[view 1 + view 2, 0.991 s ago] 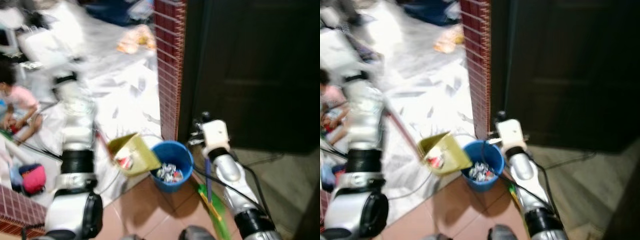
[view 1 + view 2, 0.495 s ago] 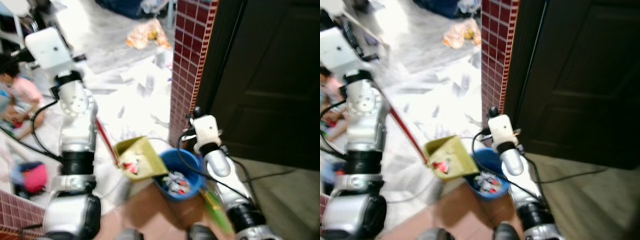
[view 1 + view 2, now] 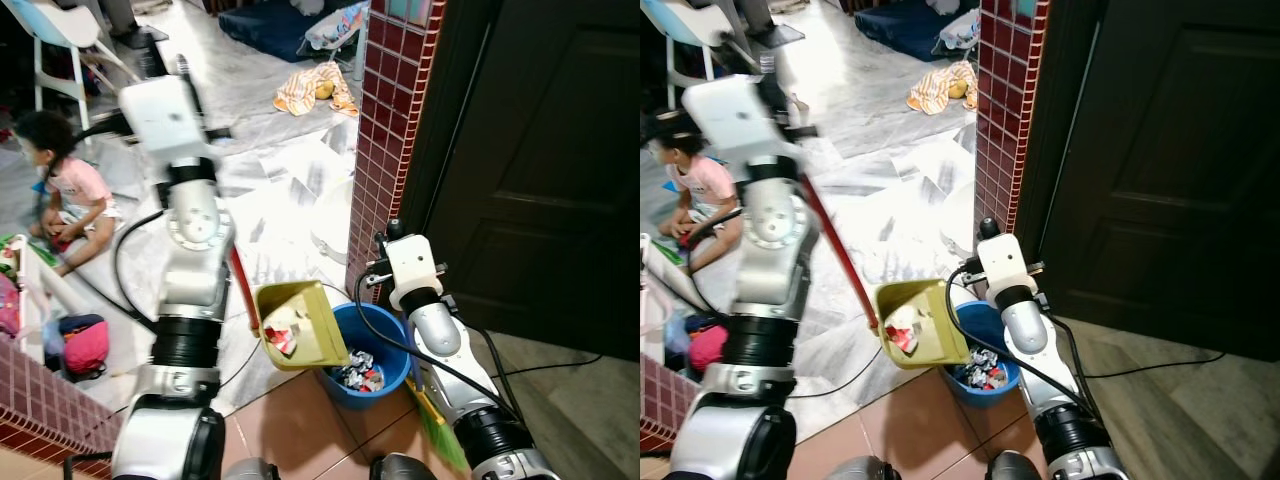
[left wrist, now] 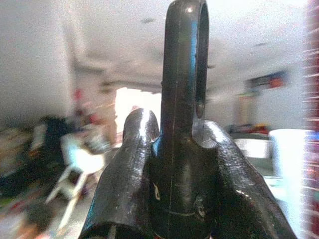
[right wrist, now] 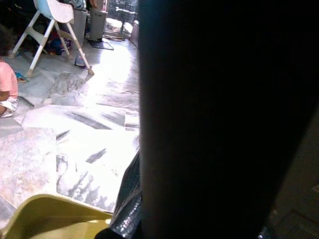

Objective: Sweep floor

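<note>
Left arm (image 3: 190,250) raised high; my left jaws (image 4: 174,164) are clamped on the black looped end of the dustpan handle (image 4: 185,59), 1 finger (image 4: 127,179) pressing on each side of it. The red handle shaft (image 3: 835,255) slants down from there to the yellow-green dustpan (image 3: 297,325). The pan is tipped at the rim of the blue bucket (image 3: 385,345), which stands on the floor against the foot of the red-tiled pillar (image 3: 385,150). Scraps of red and white litter (image 3: 283,330) lie inside the pan. More crumpled litter (image 3: 358,372) sits in the bottom of the bucket.

Right arm (image 3: 440,340) reaches forward beside the bucket, just in front of the dark door (image 3: 540,170). A green broom (image 3: 435,425) with green bristles runs along under this arm, on the floor side. State of my right jaws: cannot tell; the right wrist view is blocked by a dark shape up close, with the pan's rim (image 5: 45,216) at its edge.

Floor: pale marble (image 3: 280,190) past the pillar, reddish tile (image 3: 300,430) near my feet. A small person in a pink top (image 3: 65,195) sits on the marble, well apart from the bucket. An orange striped cloth (image 3: 312,88) lies further off.
</note>
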Robot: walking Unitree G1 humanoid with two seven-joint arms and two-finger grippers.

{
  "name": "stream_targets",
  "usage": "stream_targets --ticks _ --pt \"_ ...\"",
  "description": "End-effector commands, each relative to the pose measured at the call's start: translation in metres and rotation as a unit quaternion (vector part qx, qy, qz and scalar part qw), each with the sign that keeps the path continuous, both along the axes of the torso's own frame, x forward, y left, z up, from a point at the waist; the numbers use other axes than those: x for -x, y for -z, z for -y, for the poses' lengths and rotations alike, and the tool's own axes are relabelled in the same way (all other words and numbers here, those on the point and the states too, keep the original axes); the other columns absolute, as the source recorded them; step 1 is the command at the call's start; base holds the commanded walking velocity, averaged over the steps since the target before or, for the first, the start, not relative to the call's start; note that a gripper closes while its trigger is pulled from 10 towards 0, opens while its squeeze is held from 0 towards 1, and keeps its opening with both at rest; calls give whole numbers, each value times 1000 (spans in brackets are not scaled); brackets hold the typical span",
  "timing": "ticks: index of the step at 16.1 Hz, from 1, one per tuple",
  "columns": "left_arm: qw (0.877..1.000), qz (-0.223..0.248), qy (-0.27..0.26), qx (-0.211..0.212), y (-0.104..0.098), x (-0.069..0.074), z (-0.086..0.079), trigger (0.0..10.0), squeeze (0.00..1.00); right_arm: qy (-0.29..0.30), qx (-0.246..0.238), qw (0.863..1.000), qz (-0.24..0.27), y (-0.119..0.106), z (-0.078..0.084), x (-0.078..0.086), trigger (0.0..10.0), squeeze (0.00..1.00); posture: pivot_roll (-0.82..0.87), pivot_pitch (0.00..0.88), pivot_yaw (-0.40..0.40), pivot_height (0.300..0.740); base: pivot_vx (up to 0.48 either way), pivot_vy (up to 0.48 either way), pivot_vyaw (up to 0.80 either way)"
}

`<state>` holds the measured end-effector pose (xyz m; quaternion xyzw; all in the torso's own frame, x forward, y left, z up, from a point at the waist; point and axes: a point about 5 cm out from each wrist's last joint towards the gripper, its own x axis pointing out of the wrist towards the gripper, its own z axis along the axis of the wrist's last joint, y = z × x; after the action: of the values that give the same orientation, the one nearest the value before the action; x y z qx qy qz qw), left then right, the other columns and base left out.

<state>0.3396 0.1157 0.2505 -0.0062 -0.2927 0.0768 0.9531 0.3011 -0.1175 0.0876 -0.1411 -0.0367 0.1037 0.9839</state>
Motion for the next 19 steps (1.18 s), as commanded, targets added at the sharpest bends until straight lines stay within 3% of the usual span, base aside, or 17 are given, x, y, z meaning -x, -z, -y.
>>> stream_targets --ticks 1,3,4,7,8,11,12,13,14,16,17,18,19 --pt "996 59 58 -20 -18 10 19 10000 0 7 10 1000 4 -2 3 -3 10000 0 -52 0 64 740 0 0 0" --pt "989 59 126 -43 -11 16 42 10000 0 7 11 1000 7 -3 3 -4 10000 0 -54 0 68 740 0 0 0" --pt "988 57 138 -44 -10 17 46 10000 0 7 11 1000 8 -4 3 -4 10000 0 -54 0 68 740 0 0 0" --pt "968 61 238 -60 -5 27 70 10000 0 13 10 1000 9 -3 4 -5 10000 0 -58 0 69 740 0 0 0" --pt "942 85 307 -108 -7 36 85 10000 0 13 10 1000 8 -2 4 -4 10000 0 -58 0 65 740 0 0 0" --pt "890 96 404 -188 -2 49 106 10000 0 12 10 1000 9 -3 2 -4 10000 0 -58 0 64 740 0 0 0" --pt "848 92 456 -254 10 60 116 10000 0 10 10 1000 13 -5 1 -6 10000 0 -63 0 68 740 0 0 0" --pt "826 89 477 -288 18 65 120 10000 0 9 10 1000 17 -6 1 -7 10000 0 -64 0 68 740 0 0 0" --pt "815 79 487 -303 26 67 123 10000 0 11 10 1000 19 -8 1 -8 10000 0 -66 0 69 740 0 0 0" --pt "780 94 491 -377 38 75 130 10000 0 11 10 1000 21 -9 2 -9 10000 0 -71 0 68 740 0 0 0" --pt "782 90 502 -360 36 75 131 10000 0 11 11 1000 21 -9 2 -9 10000 0 -71 0 66 740 0 0 0" --pt "776 91 503 -369 37 76 133 10000 0 10 11 1000 21 -9 1 -9 10000 0 -71 0 63 740 0 0 0" --pt "760 97 501 -403 42 78 135 10000 0 9 12 1000 21 -9 1 -9 10000 0 -71 0 61 740 0 0 0"
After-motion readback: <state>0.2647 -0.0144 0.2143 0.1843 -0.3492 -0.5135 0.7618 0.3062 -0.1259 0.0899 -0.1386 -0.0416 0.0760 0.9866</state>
